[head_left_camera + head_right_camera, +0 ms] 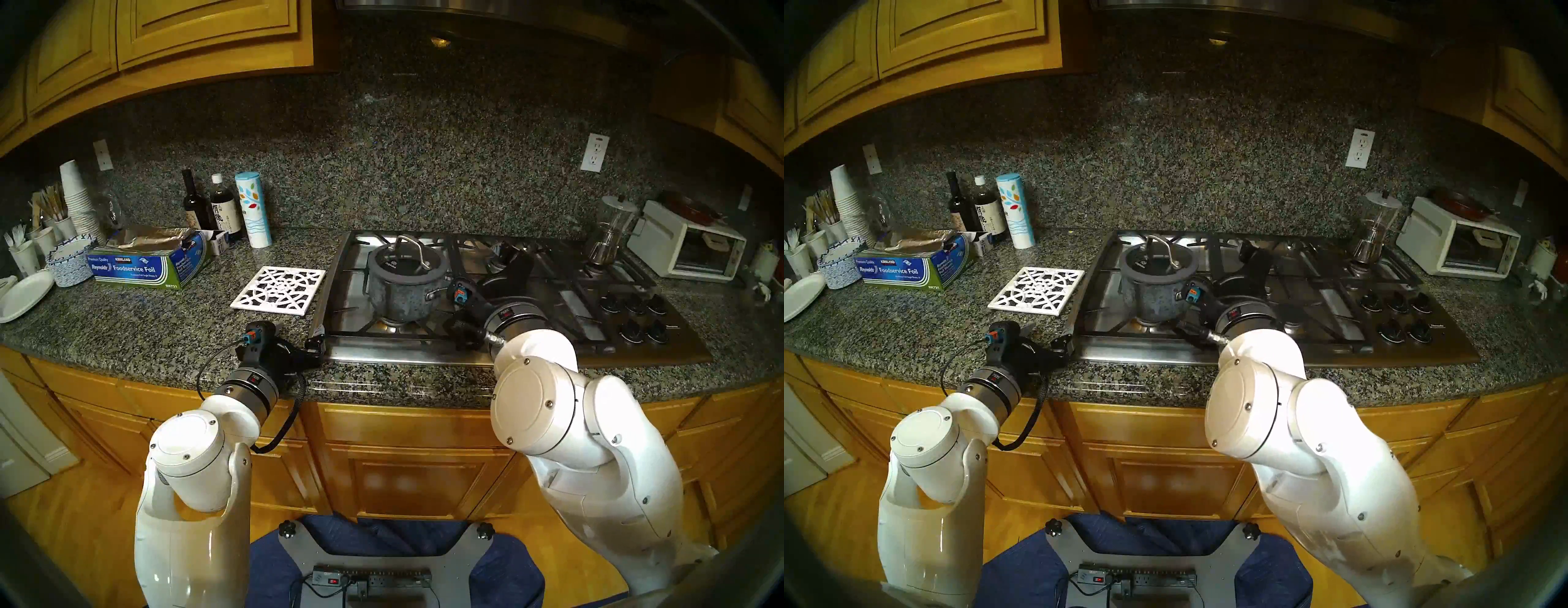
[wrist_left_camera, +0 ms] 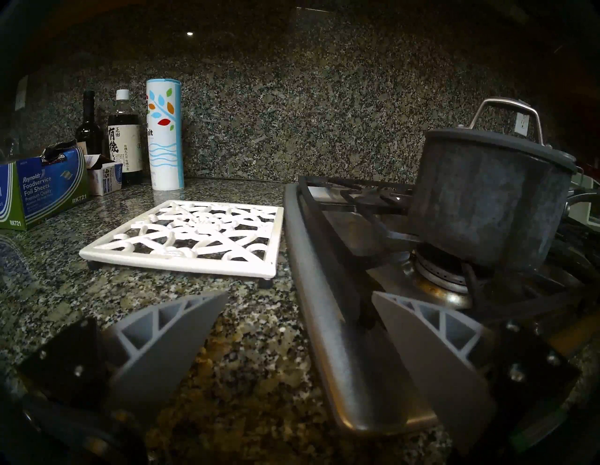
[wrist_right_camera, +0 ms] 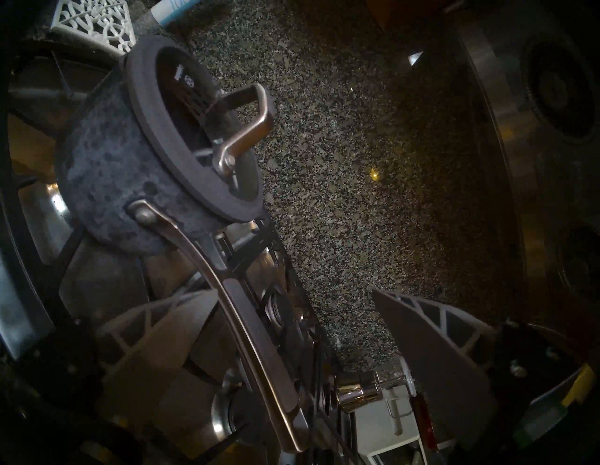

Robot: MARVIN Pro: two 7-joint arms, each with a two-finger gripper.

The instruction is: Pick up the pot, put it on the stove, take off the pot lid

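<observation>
The dark grey speckled pot (image 1: 401,297) (image 2: 487,201) stands on the front left burner of the steel stove (image 1: 403,354). The pot lid (image 1: 405,265) (image 3: 194,136), with its silver loop handle, sits on the pot. My right gripper (image 1: 505,271) (image 3: 293,292) is open just right of the pot. In the right wrist view the pot's long silver handle (image 3: 253,324) runs between the fingers, close to one of them and not clamped. My left gripper (image 1: 299,333) (image 2: 298,294) is open and empty, low over the counter at the stove's front left corner.
A white lattice trivet (image 1: 280,291) lies left of the stove. Behind it are a foil box (image 1: 148,265), bottles and a salt canister (image 1: 253,208). Black knobs (image 1: 636,314) are at the stove's right. A glass blender jar (image 1: 611,229) and a white toaster oven (image 1: 687,250) stand at the back right.
</observation>
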